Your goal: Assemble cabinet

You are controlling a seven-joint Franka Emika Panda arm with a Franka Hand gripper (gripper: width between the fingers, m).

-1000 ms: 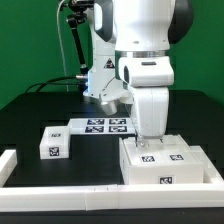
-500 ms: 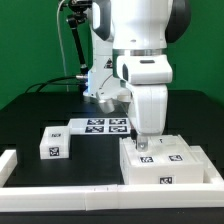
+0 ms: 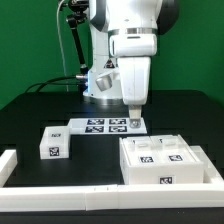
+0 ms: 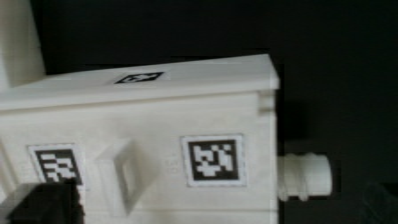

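The cabinet (image 3: 170, 162) is a large white box lying at the exterior view's lower right, with tagged square panels on its top face. My gripper (image 3: 132, 118) hangs above and behind its left part in the exterior view, over the end of the marker board (image 3: 98, 125), touching nothing. Its jaws look open and empty. In the wrist view the cabinet (image 4: 160, 130) fills most of the picture, with tags on its faces and a white round peg (image 4: 311, 172) sticking out of one side. One dark fingertip (image 4: 43, 205) shows at the picture's edge.
A small white tagged block (image 3: 52, 146) lies at the exterior view's left. A long white rail (image 3: 90, 195) runs along the front, with another piece (image 3: 8, 165) at the left edge. The robot's base and cables stand behind the marker board.
My gripper was down on the cabinet's top; it has risen and moved toward the exterior view's back, away from the cabinet. The cabinet stays where it was.
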